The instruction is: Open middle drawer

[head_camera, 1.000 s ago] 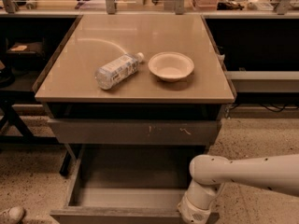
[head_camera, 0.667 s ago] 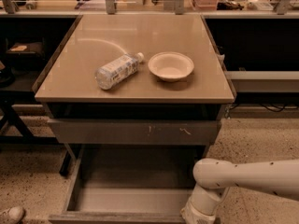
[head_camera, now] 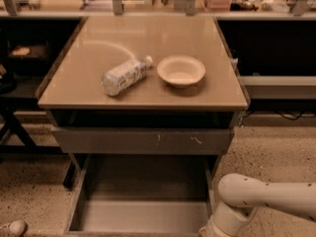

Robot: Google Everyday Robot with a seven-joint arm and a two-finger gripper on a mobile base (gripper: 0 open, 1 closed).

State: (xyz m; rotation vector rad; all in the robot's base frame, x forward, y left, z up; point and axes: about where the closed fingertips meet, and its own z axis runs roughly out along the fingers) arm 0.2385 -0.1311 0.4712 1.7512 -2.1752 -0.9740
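The middle drawer (head_camera: 143, 214) stands pulled out toward me under the table, and its grey tray interior looks empty. Its front is at the frame's bottom edge, barely showing. Above it is the taller grey front with pale scratch marks (head_camera: 143, 141), which is closed. My white arm (head_camera: 266, 196) comes in from the right and bends down at the drawer's right front corner. The gripper is at the end of that arm, below the bottom edge of the view, so it is hidden.
On the tan table top (head_camera: 148, 38) lie a plastic water bottle (head_camera: 126, 75) on its side and a white bowl (head_camera: 181, 70). Dark shelving flanks the table on both sides. A shoe (head_camera: 11, 228) shows at the bottom left on the speckled floor.
The drawer has slid a little further out toward me. My arm has moved to the right with it.
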